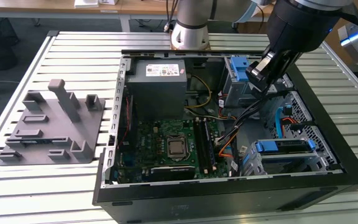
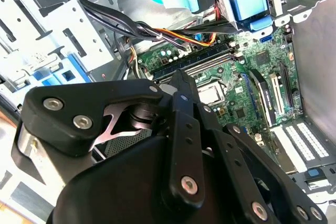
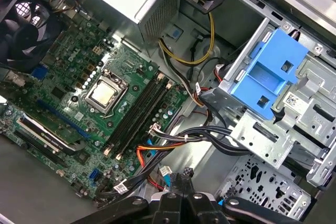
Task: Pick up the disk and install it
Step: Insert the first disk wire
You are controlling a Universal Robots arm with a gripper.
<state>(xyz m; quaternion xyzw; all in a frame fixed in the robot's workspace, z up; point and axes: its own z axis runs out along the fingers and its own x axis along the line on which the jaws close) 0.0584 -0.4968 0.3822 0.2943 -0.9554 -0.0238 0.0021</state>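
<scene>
Black metal walls of an open computer case (image 1: 118, 116) surround the work on a slatted table. The black robot gripper (image 3: 184, 178) hangs inside the case beside an upper metal drive cage (image 3: 262, 136) capped by a blue plastic latch (image 3: 268, 66). Its fingers look pressed together with nothing between them.

The disk (image 1: 285, 146), a flat silver drive in a blue plastic carrier, appears to lie in a lower metal cage (image 1: 291, 164) towards the exterior view's right, apart from the gripper. You cannot tell whether it is fully seated.

A bundle of black and orange cables (image 3: 210, 137) runs between the two cages. Judging from this, keep the fingers above that bundle, approach the carrier squarely, and bear on its blue frame, not the labelled face.
</scene>
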